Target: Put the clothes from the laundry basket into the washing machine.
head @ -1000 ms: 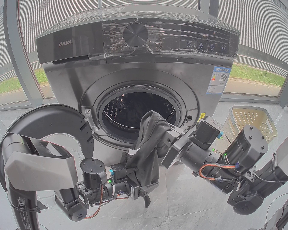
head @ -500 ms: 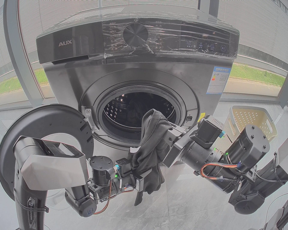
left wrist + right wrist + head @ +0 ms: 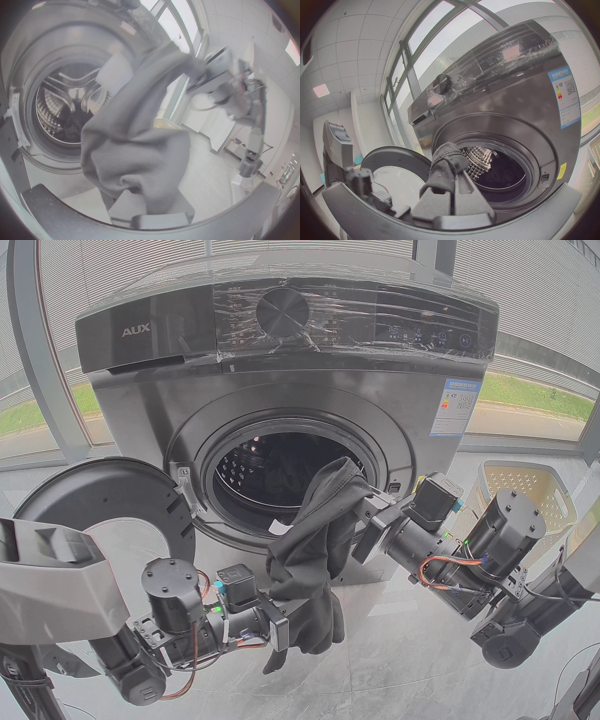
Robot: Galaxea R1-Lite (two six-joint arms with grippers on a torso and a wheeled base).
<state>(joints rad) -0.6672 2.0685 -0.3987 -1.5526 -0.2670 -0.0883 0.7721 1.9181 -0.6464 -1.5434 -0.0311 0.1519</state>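
Cloth: a dark garment [image 3: 315, 540] hangs in front of the washing machine [image 3: 287, 390], its top end at about 4 o'clock on the drum mouth [image 3: 275, 480] and its tail drooping toward 6 o'clock, above the floor.
Right pincer: the right gripper [image 3: 367, 501] is clamped on the top end, fingers pressed together with cloth bunched between them. It holds that end level with the opening but is about to let go, leaving the garment to the left gripper.
Left pincer: the left gripper [image 3: 299, 616], at 6 o'clock below the mouth, is closed on the lower bunch. This probably gathers the slack so it clears the rim rather than dragging.
Door: the door [image 3: 106, 496] is swung wide to 9 o'clock, leaving the mouth free.
Basket: the laundry basket [image 3: 531, 490] stands at 3 o'clock beside the machine, behind the right arm.
Drum: a dark heap [image 3: 73, 126] lies inside, possibly clothing already loaded; it is too dim to be sure.
Stage: the garment is carried but not yet inside.
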